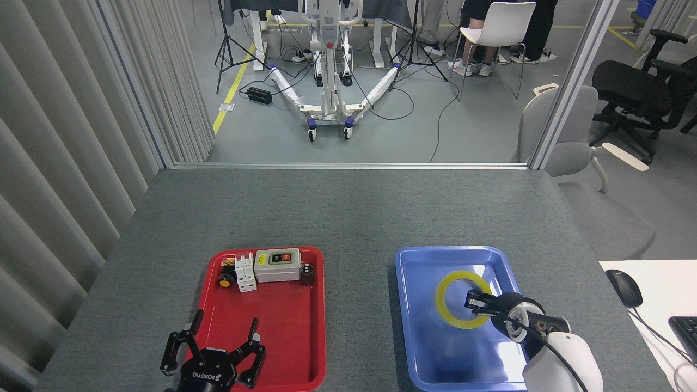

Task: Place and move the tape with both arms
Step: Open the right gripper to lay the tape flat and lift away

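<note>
Left gripper (224,331): nearest, over the red tray's (283,348) near left corner, fingers spread, holding nothing.
Right gripper (472,302): over the blue tray (414,326), fingers pinched on the tape's near right rim.
Tape (452,313): yellow ring held tilted over the blue tray, above its middle.
Switch box (278,265): at the red tray's far edge, with a breaker (245,272) and a yellow button (224,281) just left of it.
</note>
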Tool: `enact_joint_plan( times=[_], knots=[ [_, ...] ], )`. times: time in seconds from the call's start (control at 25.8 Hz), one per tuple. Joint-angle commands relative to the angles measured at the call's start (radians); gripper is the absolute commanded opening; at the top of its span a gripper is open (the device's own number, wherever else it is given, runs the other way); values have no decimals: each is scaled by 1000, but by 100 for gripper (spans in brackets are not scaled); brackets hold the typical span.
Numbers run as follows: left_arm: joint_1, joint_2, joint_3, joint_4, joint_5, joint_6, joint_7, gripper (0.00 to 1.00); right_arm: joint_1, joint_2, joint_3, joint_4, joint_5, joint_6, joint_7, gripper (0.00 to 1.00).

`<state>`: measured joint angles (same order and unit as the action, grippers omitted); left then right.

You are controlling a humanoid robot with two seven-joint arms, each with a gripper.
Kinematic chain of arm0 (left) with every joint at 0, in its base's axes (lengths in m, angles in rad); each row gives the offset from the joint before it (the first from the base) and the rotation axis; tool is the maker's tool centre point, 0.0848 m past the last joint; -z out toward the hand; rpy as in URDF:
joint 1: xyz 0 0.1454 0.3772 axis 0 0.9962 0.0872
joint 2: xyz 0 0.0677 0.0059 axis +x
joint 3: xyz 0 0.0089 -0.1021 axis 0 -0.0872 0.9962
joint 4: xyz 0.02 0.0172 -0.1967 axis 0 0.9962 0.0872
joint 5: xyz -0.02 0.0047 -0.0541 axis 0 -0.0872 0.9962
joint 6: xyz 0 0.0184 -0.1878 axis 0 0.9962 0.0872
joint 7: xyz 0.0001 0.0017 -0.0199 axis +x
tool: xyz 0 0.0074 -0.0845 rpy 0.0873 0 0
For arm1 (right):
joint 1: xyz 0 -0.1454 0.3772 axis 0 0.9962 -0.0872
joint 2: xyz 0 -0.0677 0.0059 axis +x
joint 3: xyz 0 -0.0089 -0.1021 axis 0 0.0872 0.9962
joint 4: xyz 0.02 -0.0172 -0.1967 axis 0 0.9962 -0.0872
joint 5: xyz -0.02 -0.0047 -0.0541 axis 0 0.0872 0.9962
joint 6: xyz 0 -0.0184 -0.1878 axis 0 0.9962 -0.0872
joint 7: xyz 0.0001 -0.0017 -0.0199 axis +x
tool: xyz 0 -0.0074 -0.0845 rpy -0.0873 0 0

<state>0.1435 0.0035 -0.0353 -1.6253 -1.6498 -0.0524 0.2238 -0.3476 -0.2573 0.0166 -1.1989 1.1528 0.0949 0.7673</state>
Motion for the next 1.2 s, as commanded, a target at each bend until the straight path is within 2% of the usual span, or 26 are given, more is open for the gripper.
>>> enact_joint_plan(
  times=[0.0,1.16],
  knots=[
    [7,-11,-8,-45,-18,-72,-144,100,-1,1,0,5,1,-1,1,42],
    [27,3,6,-102,-18,-64,-161,100,7,3,-1,7,2,-6,0,51]
  ],
)
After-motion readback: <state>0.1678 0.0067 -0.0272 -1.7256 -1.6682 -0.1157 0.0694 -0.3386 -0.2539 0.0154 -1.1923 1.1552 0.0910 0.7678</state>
